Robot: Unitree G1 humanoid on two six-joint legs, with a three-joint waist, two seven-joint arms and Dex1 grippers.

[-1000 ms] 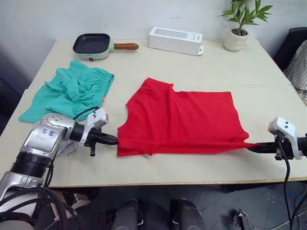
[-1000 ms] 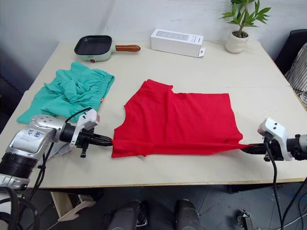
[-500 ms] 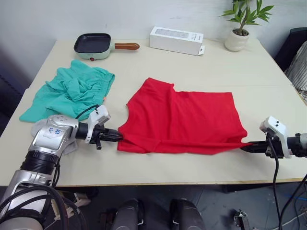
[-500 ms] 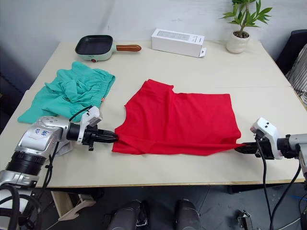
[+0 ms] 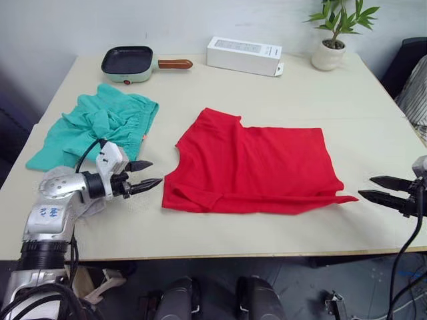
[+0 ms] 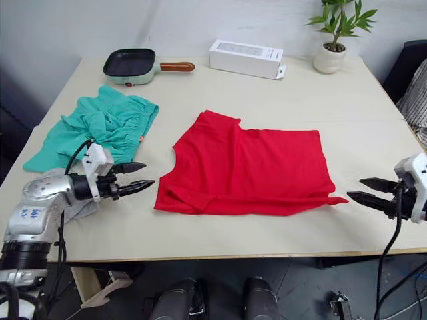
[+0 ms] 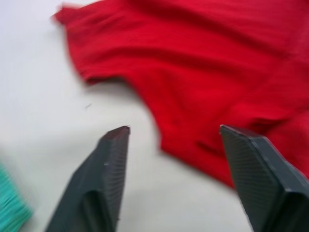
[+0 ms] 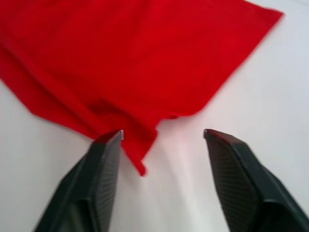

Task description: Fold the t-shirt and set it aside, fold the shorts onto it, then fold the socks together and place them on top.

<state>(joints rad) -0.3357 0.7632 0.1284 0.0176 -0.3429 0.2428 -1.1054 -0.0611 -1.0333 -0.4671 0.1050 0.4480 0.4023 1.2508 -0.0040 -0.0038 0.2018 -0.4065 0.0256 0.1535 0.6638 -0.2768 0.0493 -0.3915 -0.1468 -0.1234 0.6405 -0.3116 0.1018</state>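
Observation:
The red t-shirt (image 5: pixel 257 167) lies flat in the middle of the table, folded over on itself, with its hem corner pointing right. My left gripper (image 5: pixel 156 172) is open, a short way left of the shirt's left edge and touching nothing. Off the shirt's right corner, my right gripper (image 5: pixel 365 186) is also open and empty. Both wrist views show the shirt (image 7: pixel 203 72) (image 8: pixel 120 63) just beyond the spread fingers. The teal shorts (image 5: pixel 100 123) lie crumpled at the left. The light grey socks (image 5: pixel 90 205) lie partly hidden under my left arm.
A dark frying pan (image 5: pixel 128 62) with a wooden handle, a long white box (image 5: pixel 243 56) and a potted plant (image 5: pixel 331 40) stand along the table's far side. The table's front edge (image 5: pixel 220 253) runs close below the shirt. A dark chair (image 5: pixel 410 63) stands at the right.
Both grippers were shut on the shirt's lower corners. They have let go, opened and drawn back outward, and the shirt now rests on the table.

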